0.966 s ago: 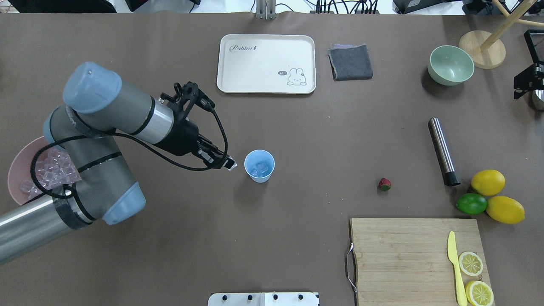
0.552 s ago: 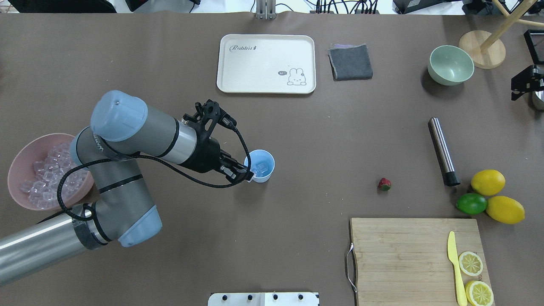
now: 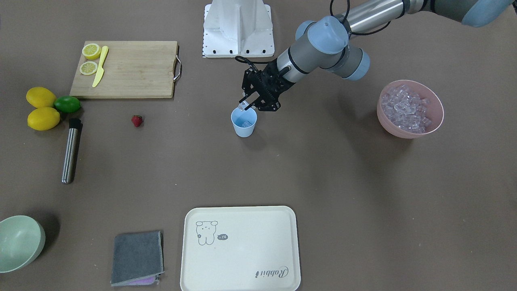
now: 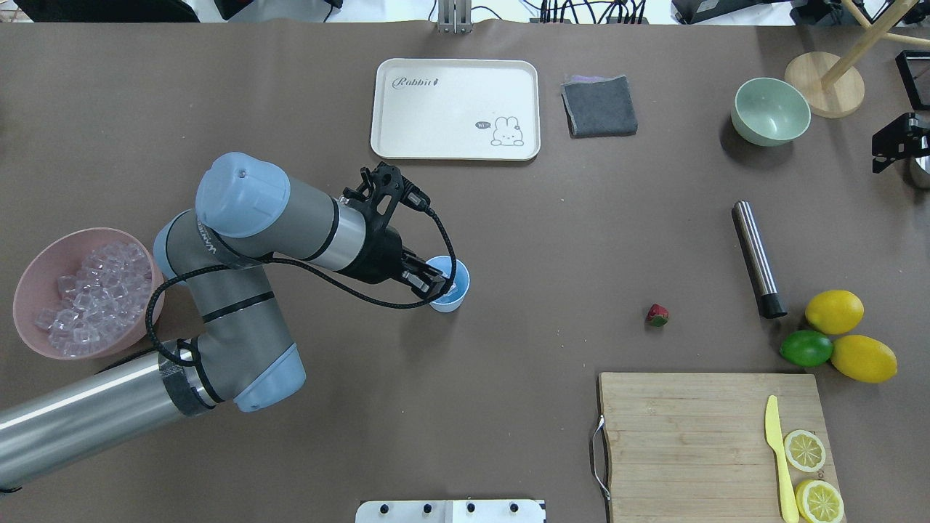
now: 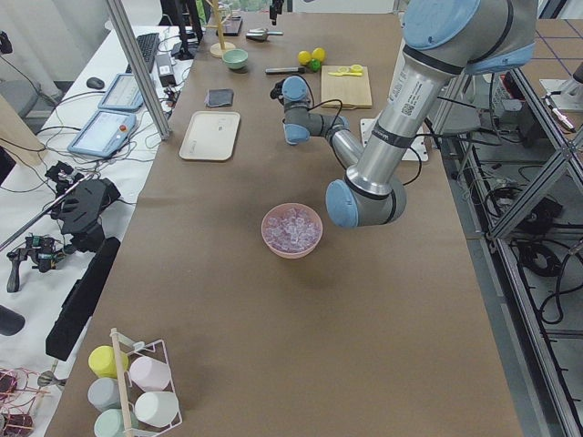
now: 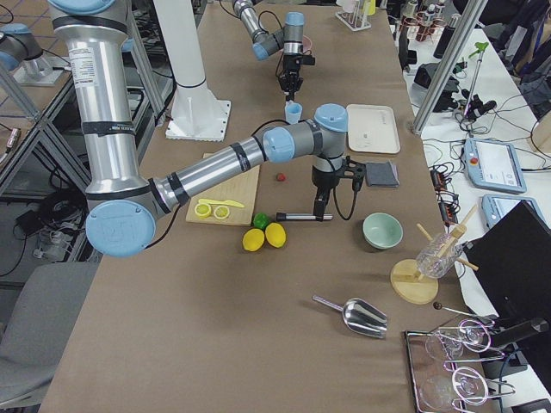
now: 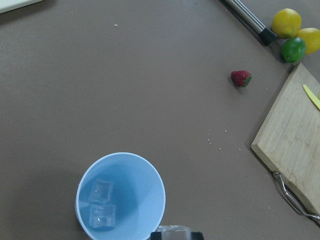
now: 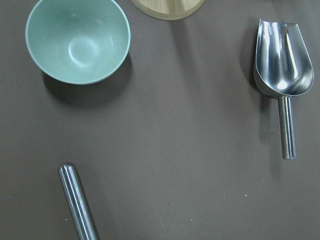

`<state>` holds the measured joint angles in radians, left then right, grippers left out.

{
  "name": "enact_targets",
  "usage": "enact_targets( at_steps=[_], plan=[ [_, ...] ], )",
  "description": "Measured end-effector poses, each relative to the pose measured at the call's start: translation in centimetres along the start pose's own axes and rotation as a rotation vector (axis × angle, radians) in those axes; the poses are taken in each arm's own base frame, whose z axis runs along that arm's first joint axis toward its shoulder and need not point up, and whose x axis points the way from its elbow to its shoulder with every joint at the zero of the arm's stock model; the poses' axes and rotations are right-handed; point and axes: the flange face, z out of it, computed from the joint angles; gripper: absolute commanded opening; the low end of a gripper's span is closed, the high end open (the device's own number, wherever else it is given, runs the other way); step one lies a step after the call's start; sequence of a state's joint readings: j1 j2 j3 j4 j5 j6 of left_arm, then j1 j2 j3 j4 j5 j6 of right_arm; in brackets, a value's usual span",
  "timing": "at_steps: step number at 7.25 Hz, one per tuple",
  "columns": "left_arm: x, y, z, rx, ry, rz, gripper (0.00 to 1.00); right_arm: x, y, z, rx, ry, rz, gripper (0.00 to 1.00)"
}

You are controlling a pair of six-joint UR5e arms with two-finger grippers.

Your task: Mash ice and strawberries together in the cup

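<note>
1. Left gripper (image 4: 442, 288): fingers clamped on one ice cube (image 7: 175, 232), poised at the cup (image 7: 137, 172) rim.
2. Cup: upright, mid-table, with two cubes inside.
3. Handling: centre the cube over the opening, lower it, then part the fingers. Touching the rim may tip the cup.
4. Strawberry (image 7: 240, 78): on the table, well apart from the cup.
5. Right gripper (image 6: 319, 209): cannot tell whether fingers are apart or together.

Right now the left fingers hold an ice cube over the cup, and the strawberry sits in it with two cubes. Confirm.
Wrong: the strawberry lies on the table, apart from the cup, per the left wrist view. The left fingers do hold an ice cube over the cup, two cubes inside.
</note>
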<state>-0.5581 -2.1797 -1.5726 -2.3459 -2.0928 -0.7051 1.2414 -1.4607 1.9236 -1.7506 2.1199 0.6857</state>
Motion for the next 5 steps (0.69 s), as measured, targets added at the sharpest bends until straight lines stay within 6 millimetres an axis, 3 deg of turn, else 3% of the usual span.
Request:
enact_targets(
  at_steps=[2,3,5],
  plan=[
    [-0.67,-0.97,0.87,0.003,-0.021,-0.003,0.01,-0.04,0.03,-0.06,0.001,-0.001,-0.001,1.00],
    [-0.97,-1.15,1.07,0.002,-0.027,-0.003,0.96,-0.07,0.04,-0.10,0.002,-0.001,-0.002,1.00],
    [-1.01,-1.24,1.07,0.003,-0.026,-0.001,0.98,-0.10,0.05,-0.15,0.002,-0.002,-0.002,1.00]
  ],
)
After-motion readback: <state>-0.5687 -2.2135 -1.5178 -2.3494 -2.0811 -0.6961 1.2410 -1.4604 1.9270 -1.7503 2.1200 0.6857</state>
